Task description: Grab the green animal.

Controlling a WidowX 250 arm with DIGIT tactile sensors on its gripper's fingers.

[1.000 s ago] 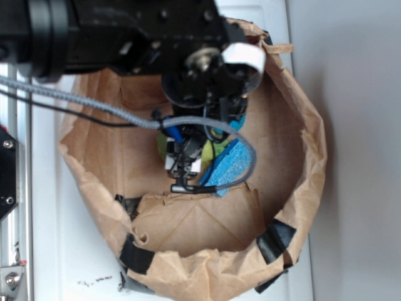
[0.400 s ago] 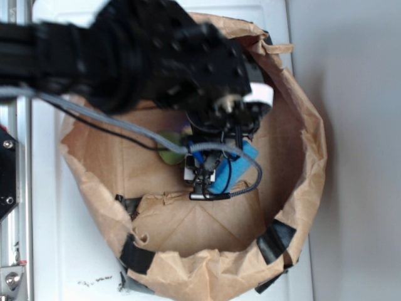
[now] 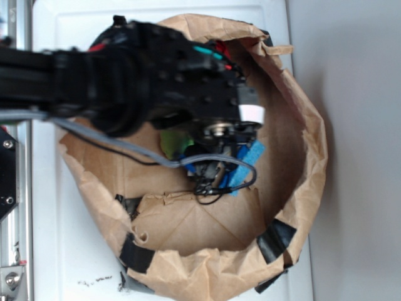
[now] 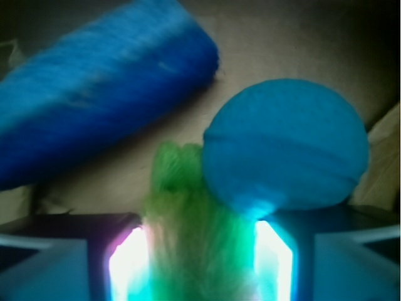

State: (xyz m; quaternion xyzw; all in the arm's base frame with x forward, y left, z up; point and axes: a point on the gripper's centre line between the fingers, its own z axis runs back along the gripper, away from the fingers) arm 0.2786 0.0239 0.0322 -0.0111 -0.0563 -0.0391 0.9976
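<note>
Compared with a second ago, the arm is seen swung further over the brown paper bag (image 3: 301,169), and the gripper (image 4: 199,263) is now lowered onto the green animal (image 4: 191,241), whose fuzzy body is seen in the wrist view between the two fingers (image 4: 128,266), pinched on both sides. The toy lies on the bag floor, touching the teal ball (image 4: 285,150) just beyond it, while the blue sponge (image 4: 100,94) is seen apart to the left.
</note>
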